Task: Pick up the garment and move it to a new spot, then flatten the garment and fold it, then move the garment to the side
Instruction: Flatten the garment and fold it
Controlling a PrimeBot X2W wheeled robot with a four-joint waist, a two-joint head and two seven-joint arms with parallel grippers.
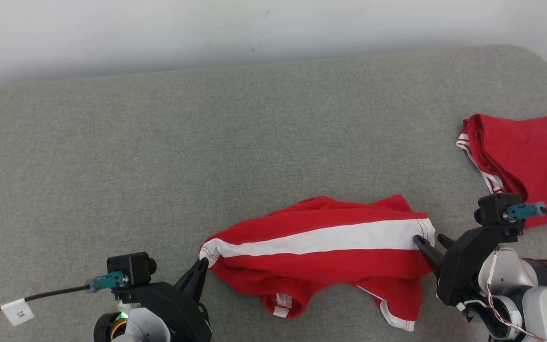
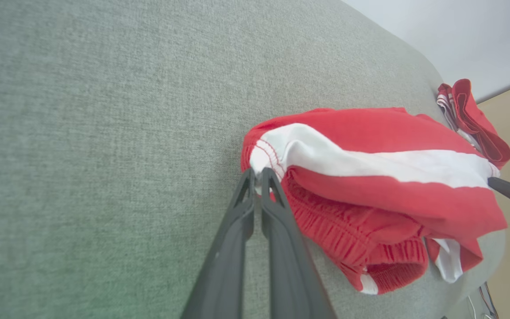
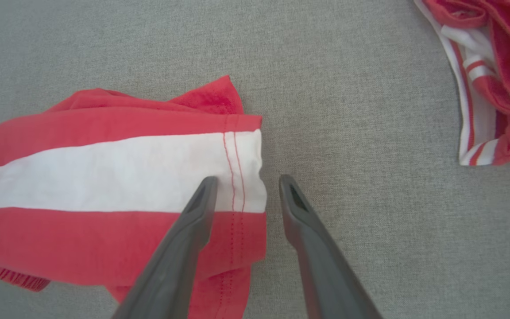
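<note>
The garment is a pair of red shorts with a broad white stripe, lying stretched left to right on the grey padded surface. My left gripper is shut on its left end, pinching the white stitched corner between the fingertips. At the right hem my right gripper stands open. In the right wrist view one of its fingers lies over the white stripe of the garment and the other is in the air over bare surface just past the hem. The right gripper holds nothing.
A second red garment with white trim lies bunched at the right edge of the surface, close behind my right wrist. It also shows in the right wrist view as a red heap. A pale wall runs along the far side.
</note>
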